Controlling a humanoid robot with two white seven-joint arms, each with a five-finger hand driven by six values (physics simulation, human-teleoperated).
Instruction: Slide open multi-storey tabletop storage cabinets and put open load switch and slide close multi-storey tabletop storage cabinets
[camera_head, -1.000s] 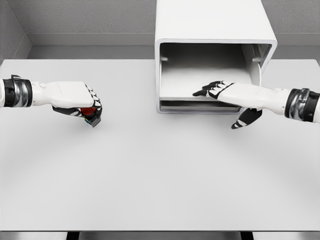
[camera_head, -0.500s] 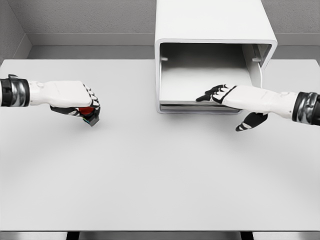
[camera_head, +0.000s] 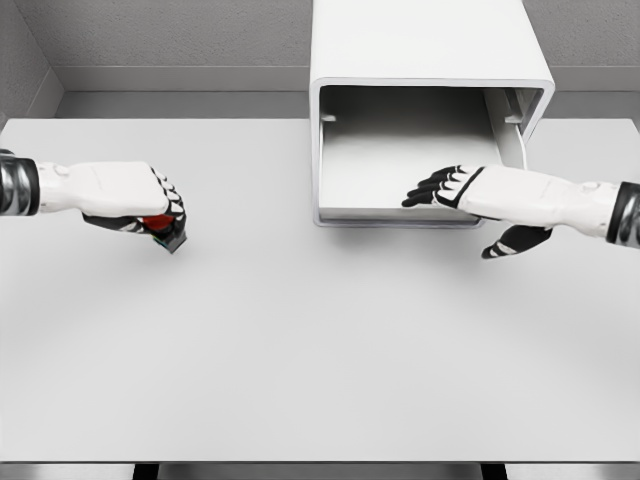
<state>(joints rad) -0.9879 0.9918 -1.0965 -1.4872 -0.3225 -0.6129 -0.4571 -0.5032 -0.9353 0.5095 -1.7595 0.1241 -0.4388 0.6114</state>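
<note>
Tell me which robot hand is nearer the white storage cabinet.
Right. The right robot hand is at the cabinet's open front, fingers spread. The left robot hand is far off to its left, gripping the load switch.

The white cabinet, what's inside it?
Nothing shows inside the white cabinet, just its bare floor and walls. The right hand reaches across its front edge, covering a small part there.

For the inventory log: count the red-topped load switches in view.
1. The red-topped dark load switch sits clenched in the left hand, over the table's left side. None shows inside the open white cabinet, though more may be hidden.
</note>
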